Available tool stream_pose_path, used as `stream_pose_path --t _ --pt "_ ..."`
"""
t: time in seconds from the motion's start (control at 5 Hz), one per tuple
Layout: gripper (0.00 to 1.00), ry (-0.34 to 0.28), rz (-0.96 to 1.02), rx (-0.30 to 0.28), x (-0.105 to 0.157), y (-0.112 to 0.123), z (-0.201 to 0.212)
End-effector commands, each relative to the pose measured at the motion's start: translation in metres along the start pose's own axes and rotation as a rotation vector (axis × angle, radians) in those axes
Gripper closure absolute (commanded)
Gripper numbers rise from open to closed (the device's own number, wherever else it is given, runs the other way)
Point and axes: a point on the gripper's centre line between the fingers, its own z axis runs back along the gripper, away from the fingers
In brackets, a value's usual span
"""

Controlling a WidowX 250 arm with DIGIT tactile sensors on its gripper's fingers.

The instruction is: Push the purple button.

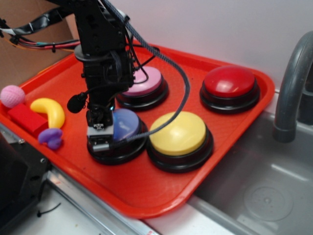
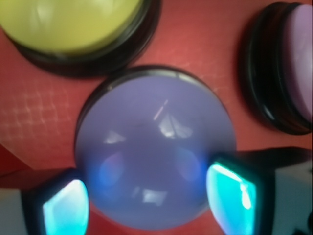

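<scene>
Along the left edge of the red tray (image 1: pixel 230 161), a pink ball (image 1: pixel 11 95), a red block (image 1: pixel 27 119), a yellow banana-shaped toy (image 1: pixel 50 110) and a small purple toy piece (image 1: pixel 51 138) are lying bunched together. Just right of them the gripper (image 1: pixel 99 133) is sitting over the purple button (image 1: pixel 126 123), fingers (image 2: pixel 66 206) spread apart and straddling the dome's near edge, gripping nothing. Further right the pink-lilac button (image 1: pixel 145 82), the yellow button (image 1: pixel 178 133) and the red button (image 1: pixel 229 82) are standing clear of the arm, the yellow one just beside the purple button.
</scene>
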Motion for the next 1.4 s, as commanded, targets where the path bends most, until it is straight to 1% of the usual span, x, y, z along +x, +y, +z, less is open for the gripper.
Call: stream_pose_path --t 0.0,0.2,0.4,0.6,0.8,1.0,1.2 --pt "0.00 -0.006 -0.007 -0.005 0.010 -0.006 0.008" --pt "0.00 -0.008 0.007 -0.015 0.008 -0.003 0.017" --pt "0.00 -0.015 0.068 -0.011 0.000 0.007 0.044" --pt "0.00 -0.045 0.091 0.013 -0.003 0.011 0.057" --pt "0.00 -0.040 0.073 -0.009 0.000 0.008 0.038" --pt "0.00 0.092 0.059 -0.087 -0.002 0.000 0.013" --pt "0.00 0.127 0.067 -0.077 -0.007 -0.003 0.008"
